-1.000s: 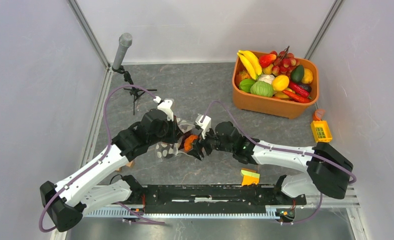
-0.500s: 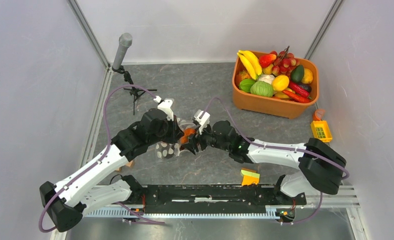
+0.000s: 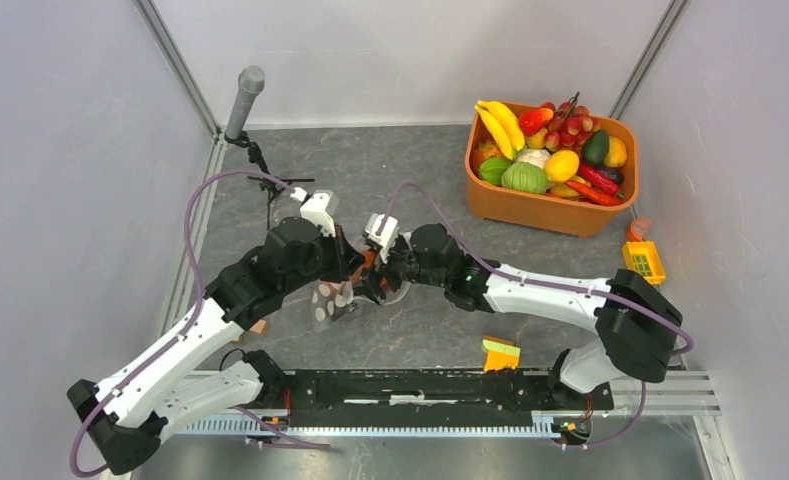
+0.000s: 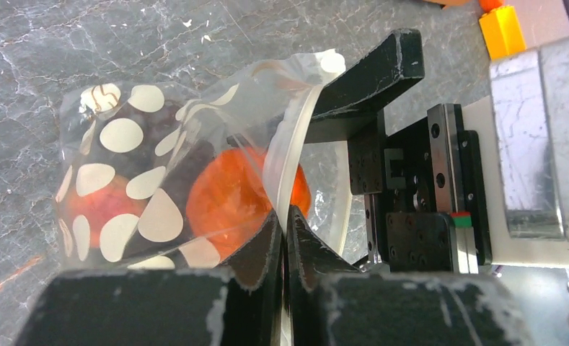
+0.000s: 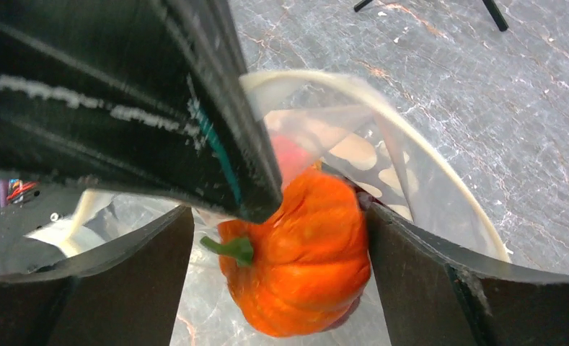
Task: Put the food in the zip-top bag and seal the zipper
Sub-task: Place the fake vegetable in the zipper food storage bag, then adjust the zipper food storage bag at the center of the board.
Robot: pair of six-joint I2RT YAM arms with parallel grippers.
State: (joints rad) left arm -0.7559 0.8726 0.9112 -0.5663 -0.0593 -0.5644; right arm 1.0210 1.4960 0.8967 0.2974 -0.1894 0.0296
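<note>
The zip-top bag [image 3: 330, 300], clear with white dots, lies between the two arms. My left gripper [image 3: 348, 268] is shut on the zipper [image 4: 293, 133], the bag's white strip, and holds the mouth open; its jaws [image 4: 287, 216] pinch that strip. The orange pumpkin [image 5: 303, 259] sits in the bag's mouth between the spread jaws of my right gripper [image 5: 280, 238]. The right finger touches it and the left finger stands apart. Through the plastic, the left wrist view shows the pumpkin [image 4: 227, 198], a red piece [image 4: 97, 205] and a dark maroon piece [image 4: 177, 140].
An orange tub [image 3: 540, 210] full of toy fruit stands at the far right. A microphone on a small stand [image 3: 245, 95] is at the far left. A yellow block [image 3: 643, 262] lies by the right wall and an orange-green block [image 3: 500, 353] near the rail.
Both grippers and the bag's mouth moved up a little. The right gripper carried the pumpkin into the bag's mouth, and its jaws now stand apart around it.
</note>
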